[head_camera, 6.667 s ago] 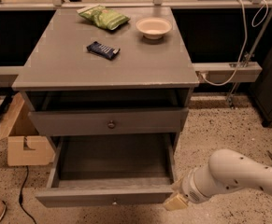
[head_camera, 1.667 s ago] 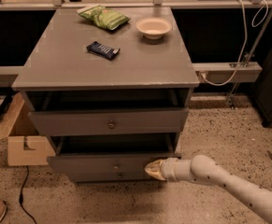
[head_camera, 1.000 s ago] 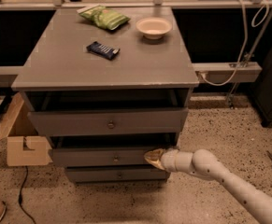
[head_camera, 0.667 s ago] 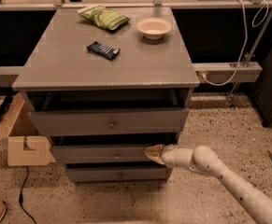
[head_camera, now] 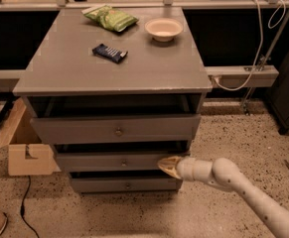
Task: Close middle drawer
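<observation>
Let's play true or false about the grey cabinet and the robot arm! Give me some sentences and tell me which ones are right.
1. The gripper is at the right end of the middle drawer front. True.
2. The bowl sits on the floor. False: it sits on the cabinet top.
3. The top drawer sticks out a little. True.
4. The cardboard box stands to the right of the cabinet. False: it stands on the left in the picture.
5. A green bag lies on the cabinet top. True.

Pincer [head_camera: 167, 165] low, arm outstretched leftward
</observation>
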`<control>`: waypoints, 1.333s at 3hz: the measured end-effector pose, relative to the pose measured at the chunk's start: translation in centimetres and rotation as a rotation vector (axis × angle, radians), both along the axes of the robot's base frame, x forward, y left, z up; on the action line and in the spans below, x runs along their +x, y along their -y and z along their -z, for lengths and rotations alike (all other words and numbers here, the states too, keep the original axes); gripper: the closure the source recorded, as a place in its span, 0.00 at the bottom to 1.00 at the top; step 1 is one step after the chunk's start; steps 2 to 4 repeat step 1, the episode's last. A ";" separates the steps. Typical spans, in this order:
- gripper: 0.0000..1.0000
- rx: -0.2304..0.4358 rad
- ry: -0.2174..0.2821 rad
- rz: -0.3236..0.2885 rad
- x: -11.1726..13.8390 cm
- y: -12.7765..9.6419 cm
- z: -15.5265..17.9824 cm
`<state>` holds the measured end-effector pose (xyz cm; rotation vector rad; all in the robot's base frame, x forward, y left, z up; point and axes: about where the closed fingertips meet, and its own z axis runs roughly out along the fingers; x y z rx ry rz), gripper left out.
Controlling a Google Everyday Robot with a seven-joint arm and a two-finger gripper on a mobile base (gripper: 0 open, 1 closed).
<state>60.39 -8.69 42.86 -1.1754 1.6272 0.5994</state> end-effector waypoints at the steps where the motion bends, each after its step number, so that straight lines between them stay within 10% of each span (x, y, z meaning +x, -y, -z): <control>1: 1.00 -0.046 -0.063 -0.049 -4.6 1.6 -0.1; 4: 1.00 -0.046 -0.063 -0.049 -4.6 1.6 -0.1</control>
